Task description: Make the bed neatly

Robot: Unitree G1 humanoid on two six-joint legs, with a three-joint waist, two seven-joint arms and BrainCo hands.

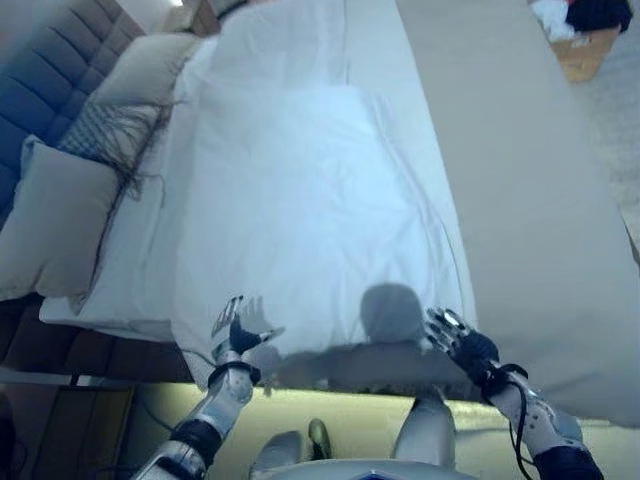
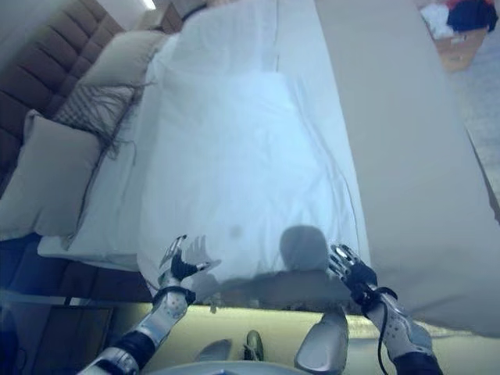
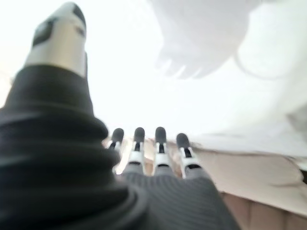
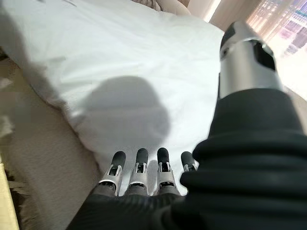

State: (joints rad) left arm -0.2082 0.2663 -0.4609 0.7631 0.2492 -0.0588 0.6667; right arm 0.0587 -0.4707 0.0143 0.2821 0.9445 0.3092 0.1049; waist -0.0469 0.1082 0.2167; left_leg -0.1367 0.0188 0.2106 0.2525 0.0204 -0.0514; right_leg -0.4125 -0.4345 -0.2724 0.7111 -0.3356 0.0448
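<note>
A white duvet (image 1: pixel 310 210) lies spread along the bed, over a beige sheet (image 1: pixel 530 200) that shows on the right side. My left hand (image 1: pixel 232 335) is open at the duvet's near left corner, fingers straight, holding nothing. My right hand (image 1: pixel 458 342) is open at the duvet's near right edge, where white meets beige. In the left wrist view the fingers (image 3: pixel 160 139) point at the white cloth (image 3: pixel 192 96). In the right wrist view the fingers (image 4: pixel 139 160) reach onto the duvet (image 4: pixel 120 62).
Beige pillows (image 1: pixel 55 225) and a patterned fringed cushion (image 1: pixel 110 130) lie along the left against a dark tufted headboard (image 1: pixel 45 80). A box with clothes (image 1: pixel 585 35) stands on the floor at the far right.
</note>
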